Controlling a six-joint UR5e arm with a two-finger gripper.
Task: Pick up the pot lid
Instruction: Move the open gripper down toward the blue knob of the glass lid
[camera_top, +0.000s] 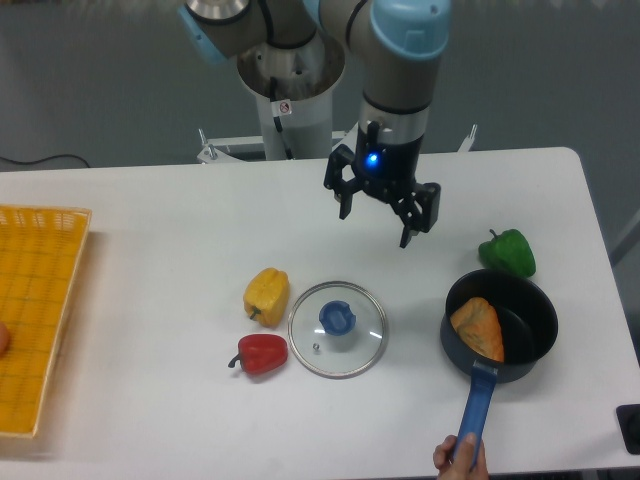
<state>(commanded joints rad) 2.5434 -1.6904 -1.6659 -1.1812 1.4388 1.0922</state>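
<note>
One round clear-glass lid with a metal rim lies on the white worktop, its blue round knob uppermost, toward the camera from the dark two-finger jaws and a little to the left in the picture. The jaws stand wide apart with nothing between them, seemingly raised over the worktop, so the coming move should be a travel toward the camera with a slight leftward drift, then a descent over the knob. The lid, being round, offers no long axis to match; the fingers' slanting spread could probably straddle the knob as it is. The yellow pepper and red pepper sit just beside the lid's left edge, so overshooting that way might nudge them.
</note>
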